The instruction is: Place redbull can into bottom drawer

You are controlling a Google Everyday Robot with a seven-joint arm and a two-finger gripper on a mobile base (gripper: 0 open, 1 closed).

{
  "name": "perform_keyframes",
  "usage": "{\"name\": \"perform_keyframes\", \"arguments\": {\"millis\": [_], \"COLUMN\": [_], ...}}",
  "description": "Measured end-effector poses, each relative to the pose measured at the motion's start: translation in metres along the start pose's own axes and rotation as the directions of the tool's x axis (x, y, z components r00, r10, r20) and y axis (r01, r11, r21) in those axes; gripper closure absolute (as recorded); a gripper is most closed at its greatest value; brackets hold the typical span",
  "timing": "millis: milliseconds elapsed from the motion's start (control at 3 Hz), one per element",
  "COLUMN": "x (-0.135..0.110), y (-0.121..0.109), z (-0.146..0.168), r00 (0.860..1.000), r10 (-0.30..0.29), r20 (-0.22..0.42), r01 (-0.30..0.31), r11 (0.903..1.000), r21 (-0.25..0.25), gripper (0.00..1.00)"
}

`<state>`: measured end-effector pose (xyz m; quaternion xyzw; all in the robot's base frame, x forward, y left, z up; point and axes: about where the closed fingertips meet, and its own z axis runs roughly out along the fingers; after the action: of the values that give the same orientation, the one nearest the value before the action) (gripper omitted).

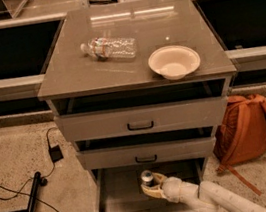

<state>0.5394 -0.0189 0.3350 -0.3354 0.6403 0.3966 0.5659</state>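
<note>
The bottom drawer point(114, 202) of the grey cabinet is pulled open, showing its plain grey inside. My gripper point(152, 187) reaches into it from the lower right on a white arm point(215, 201). Its cream fingers are closed around the redbull can point(146, 177). The can stands upright with its silver top showing, over the middle of the drawer near the back. The can's lower body is hidden by the fingers, so I cannot tell whether it touches the drawer floor.
A clear plastic bottle point(109, 48) lies on the cabinet top beside a white bowl point(174, 61). Two upper drawers with black handles point(140, 125) are slightly open. An orange backpack point(246, 129) leans at the right. Cables and a black pole point(30, 206) lie on the floor at the left.
</note>
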Motion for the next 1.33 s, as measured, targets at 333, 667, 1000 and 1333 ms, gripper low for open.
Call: {"name": "perform_keyframes", "arguments": {"millis": [333, 667, 1000, 1333], "x": [0.031, 0.039, 0.062, 0.086], "y": [-0.017, -0.022, -0.023, -0.026], "z": [0.039, 0.072, 0.097, 0.110], "r00": [0.998, 0.995, 0.994, 0.993], "r10": [-0.045, -0.084, -0.079, -0.096], "r20": [-0.037, -0.062, -0.069, -0.068], "r01": [0.044, 0.079, 0.069, 0.075], "r11": [0.9986, 0.9939, 0.9871, 0.9641], "r21": [-0.030, -0.077, -0.145, -0.255], "gripper": [1.00, 1.00, 0.84, 0.61]}}
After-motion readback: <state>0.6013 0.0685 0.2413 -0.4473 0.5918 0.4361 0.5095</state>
